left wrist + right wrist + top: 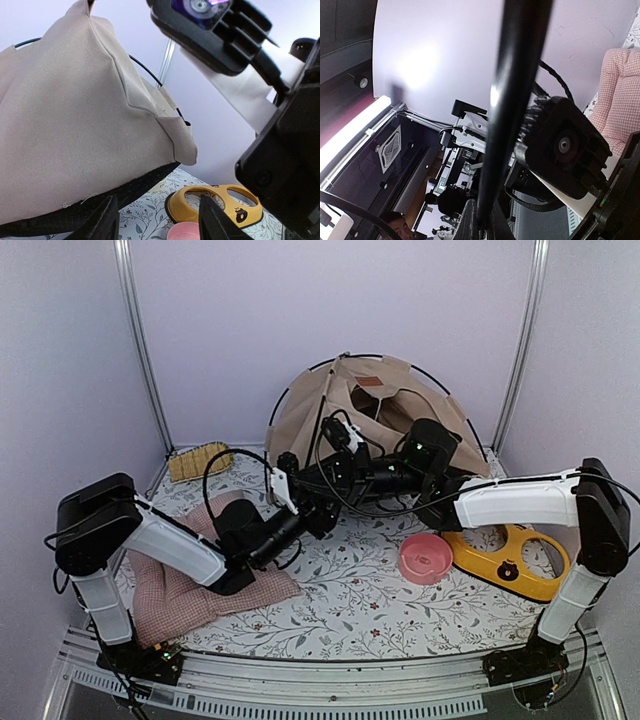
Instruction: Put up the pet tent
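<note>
The pet tent (370,390) stands half-raised at the back of the table, beige fabric with thin black poles arcing round it. In the left wrist view its beige wall (75,125) and black bottom panel fill the left side. My right gripper (487,220) is shut on a thin black pole (515,100) that runs up the frame; from above it sits in front of the tent (335,472). Just below it, my left gripper (322,518) is open, and nothing lies between its fingers (107,220).
A yellow feeder stand (505,560) and a pink bowl (425,558) lie at the right; both also show past the left fingers, stand (215,200) and bowl (185,232). A pink checked cushion (190,590) lies under the left arm. A woven mat (198,460) sits back left.
</note>
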Robot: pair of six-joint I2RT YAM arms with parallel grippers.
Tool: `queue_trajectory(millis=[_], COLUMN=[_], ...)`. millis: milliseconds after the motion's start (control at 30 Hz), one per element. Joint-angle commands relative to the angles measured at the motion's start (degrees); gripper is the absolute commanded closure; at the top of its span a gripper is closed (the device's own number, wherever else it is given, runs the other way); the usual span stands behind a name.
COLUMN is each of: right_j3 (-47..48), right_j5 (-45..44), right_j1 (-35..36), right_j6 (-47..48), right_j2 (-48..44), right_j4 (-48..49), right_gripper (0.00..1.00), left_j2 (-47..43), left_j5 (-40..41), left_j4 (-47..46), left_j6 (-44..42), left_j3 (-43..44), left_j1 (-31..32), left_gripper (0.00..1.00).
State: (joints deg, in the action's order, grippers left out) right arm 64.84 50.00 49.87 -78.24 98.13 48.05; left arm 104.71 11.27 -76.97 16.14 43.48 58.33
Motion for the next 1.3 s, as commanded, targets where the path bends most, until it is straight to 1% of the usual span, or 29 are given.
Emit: queue_trajectory(millis=[0, 233, 533, 700, 767, 800, 900, 967, 1033, 1200, 1267], right_j3=[2.54, 2.84, 2.77, 2.49, 2.40, 2.33, 2.12, 1.99, 1.73, 0.76, 0.84], right_j5=[-1.87, -3.08, -4.01, -4.10, -4.21, -4.27, -4.61, -4.92, -5.32, -6.60, -6.67], right_j1=[-0.75, -0.81, -0.77, -0.82, -0.75, -0.82, -0.75, -0.85, -1.01, -1.92, -2.18], right_j6=[-2.49, -3.28, -3.42, -3.41, -3.50, -3.46, -3.25, -3.02, -2.65, -1.55, -1.36], right_j2=[0.68, 0.57, 0.36, 0.12, -0.02, -0.10, -0.58, -0.88, -1.51, -3.25, -3.47], right_j4=[3.19, 2.95, 2.89, 2.68, 2.64, 2.64, 2.12, 1.89, 1.20, -0.03, -0.10], right_gripper=[1.00, 1.00, 1.00, 1.00, 1.00, 1.00, 1.00, 1.00, 1.00, 1.00, 1.00], left_j2=[1.73, 3.55, 5.28, 6.74, 7.20, 7.41, 7.24, 6.88, 6.27, 5.23, 4.84], left_j5=[0.45, 1.68, 7.68, 10.35, 12.23, 13.03, 14.68, 14.90, 14.63, 13.16, 12.63], left_j4=[-4.94, -4.82, 2.36, 4.85, 5.60, 5.56, 4.94, 3.88, 2.13, -3.24, -3.95], left_j6=[-0.19, -0.58, -1.86, -1.76, -1.56, -1.55, -1.74, -2.05, -2.35, -2.78, -2.70], left_j3=[0.15, 2.77, 9.20, 11.87, 12.62, 12.79, 12.60, 11.69, 10.00, 4.62, 3.28], left_j1=[-0.55, -0.41, -0.46, -0.47, -0.48, -0.53, -0.64, -0.63, -0.63, -0.42, -0.44], left_gripper=[0.45, 0.42, 0.42, 0.45, 0.49, 0.53, 0.72, 0.89, 0.99, 1.00, 1.00])
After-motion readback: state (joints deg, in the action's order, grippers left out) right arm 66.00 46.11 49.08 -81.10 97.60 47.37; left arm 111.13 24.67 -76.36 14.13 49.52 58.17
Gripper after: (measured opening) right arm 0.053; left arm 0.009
